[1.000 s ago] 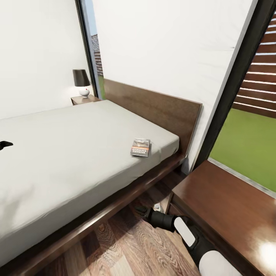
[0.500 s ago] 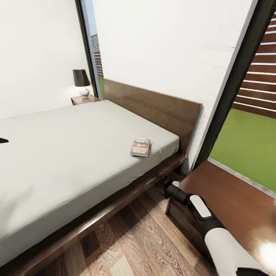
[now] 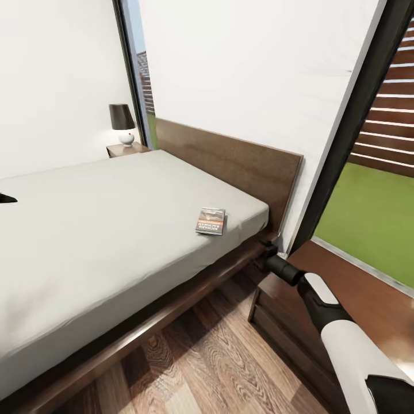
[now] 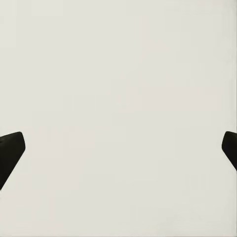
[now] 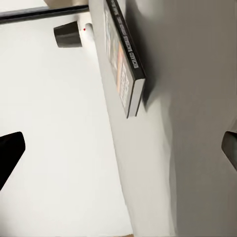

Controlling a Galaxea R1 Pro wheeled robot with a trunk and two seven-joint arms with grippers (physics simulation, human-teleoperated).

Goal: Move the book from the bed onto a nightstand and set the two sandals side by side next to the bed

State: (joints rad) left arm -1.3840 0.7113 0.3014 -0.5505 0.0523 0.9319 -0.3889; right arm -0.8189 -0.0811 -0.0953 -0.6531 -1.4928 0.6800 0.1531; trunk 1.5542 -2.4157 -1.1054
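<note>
The book (image 3: 210, 221) lies flat on the bed's grey mattress (image 3: 115, 218), near the edge by the headboard (image 3: 230, 158). In the right wrist view the book (image 5: 126, 54) lies ahead of my right gripper (image 5: 118, 150), whose fingers are spread wide with nothing between them. From the head, the right gripper (image 3: 268, 248) hangs beside the bed frame's corner, level with the mattress side and a short way right of the book. My left gripper (image 4: 118, 148) is open over pale surface; its black tip (image 3: 6, 198) shows at the mattress's far left. One nightstand (image 3: 127, 149) with a lamp stands beyond the bed. The two sandals are out of view.
A second dark wooden nightstand (image 3: 345, 287) stands close on my right, under my right arm. A narrow strip of wood floor (image 3: 218, 356) runs between it and the bed frame. Behind it, a tall window with a dark frame (image 3: 351, 126) looks onto grass.
My right arm has swung up from the floor beside the bed frame to mattress height near the headboard corner. The left gripper tip shifted slightly. The book has not moved.
</note>
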